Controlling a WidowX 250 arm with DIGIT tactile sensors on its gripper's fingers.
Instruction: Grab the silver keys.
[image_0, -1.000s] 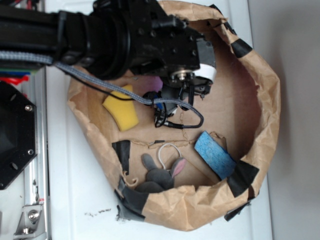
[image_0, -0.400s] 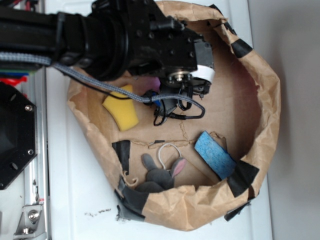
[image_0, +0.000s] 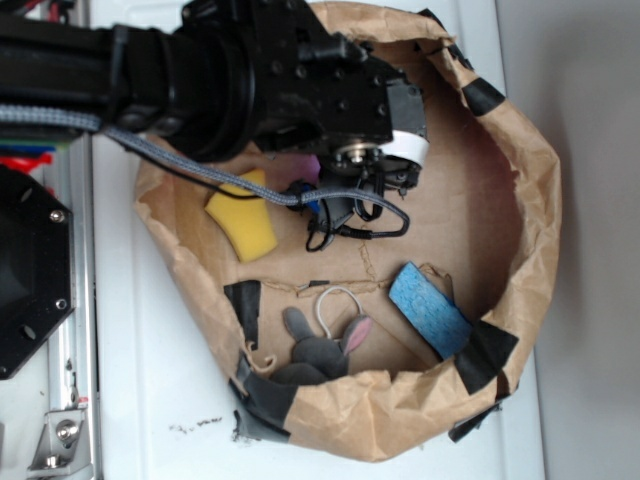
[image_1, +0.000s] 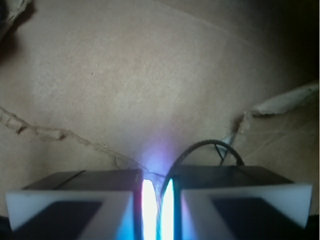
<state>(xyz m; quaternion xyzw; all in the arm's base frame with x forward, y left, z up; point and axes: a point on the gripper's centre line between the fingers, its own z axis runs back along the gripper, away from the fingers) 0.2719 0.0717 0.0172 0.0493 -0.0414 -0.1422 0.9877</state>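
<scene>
Only the thin round wire ring (image_0: 404, 222) of the silver keys shows, as a dark loop in the wrist view over the brown paper floor. The keys themselves are hidden under the arm. In the wrist view the same ring (image_1: 200, 145) arcs up out of the narrow gap between my fingers and curves right. My gripper (image_1: 157, 200) is shut on that wire, with the two pads almost touching.
A crumpled brown paper wall (image_0: 540, 220) with black tape rings the work area. Inside lie a yellow sponge (image_0: 243, 215), a blue block (image_0: 430, 310), a grey plush rabbit (image_0: 320, 348) with a white loop (image_0: 340, 298), and a purple thing (image_0: 308, 165) under the arm.
The arm has edged slightly upward in the picture.
</scene>
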